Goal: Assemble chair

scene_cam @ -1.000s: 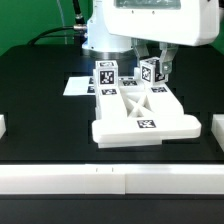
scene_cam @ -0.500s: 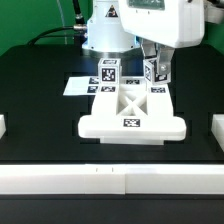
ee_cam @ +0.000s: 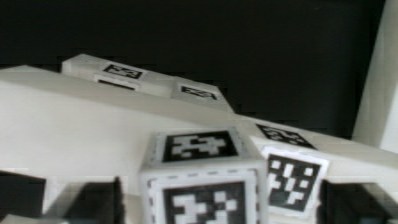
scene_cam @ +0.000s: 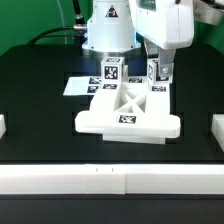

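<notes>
The chair (scene_cam: 128,110), a blocky white piece with an X-braced frame and tagged cubes on top, is seen at the middle of the black table (scene_cam: 40,100) in the exterior view. Its broad base slab is turned toward 6 o'clock, and a tag is shown on its near face. The gripper (scene_cam: 158,74) is lowered onto the tagged upright post at about 1 o'clock of the frame, and its fingers are opening around that post. The marker board (scene_cam: 76,86) is found at 10 o'clock of the chair, partly covered by it. The robot base (scene_cam: 105,35) stands behind at 12 o'clock. A low white rail (scene_cam: 110,181) bounds the table at 6 o'clock. In the wrist view, tagged cubes (ee_cam: 205,170) fill the foreground, with the white slab (ee_cam: 71,110) behind them.
</notes>
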